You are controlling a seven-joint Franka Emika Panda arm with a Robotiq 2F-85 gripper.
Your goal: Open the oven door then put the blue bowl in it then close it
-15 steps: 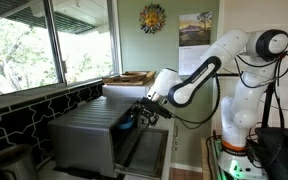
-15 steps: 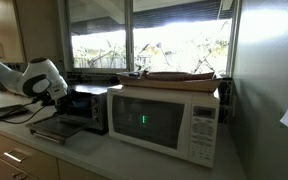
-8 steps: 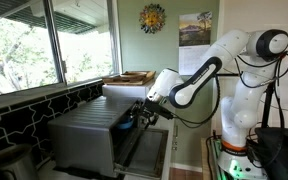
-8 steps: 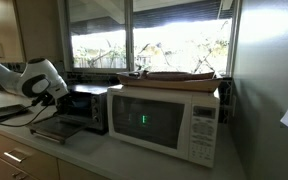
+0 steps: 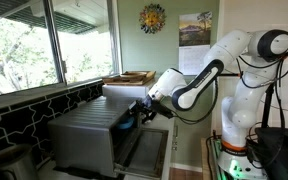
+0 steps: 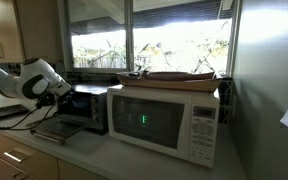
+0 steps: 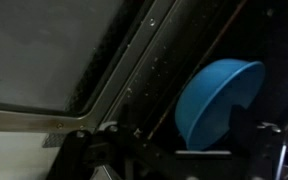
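The silver-grey oven (image 5: 84, 135) (image 6: 87, 108) stands on the counter with its oven door (image 5: 146, 150) (image 6: 52, 130) folded down and open. My gripper (image 5: 136, 114) (image 6: 60, 93) hovers at the mouth of the oven, above the lowered door. In the wrist view the blue bowl (image 7: 219, 100) sits in the dark oven cavity, seen tilted. It lies just beyond my gripper (image 7: 189, 152), whose dark fingers (image 7: 104, 142) stand wide apart on either side without touching it. The gripper is open and holds nothing.
A white microwave (image 6: 164, 118) (image 5: 132, 90) stands right beside the oven, with a flat wooden tray (image 6: 179, 75) on top. Windows and a dark tiled wall (image 5: 24, 110) run behind the counter. Drawers (image 6: 14, 155) sit below the counter edge.
The arm has stayed at the oven mouth, and the gripper has turned. The jaws have stayed open, and the bowl and door have not moved.
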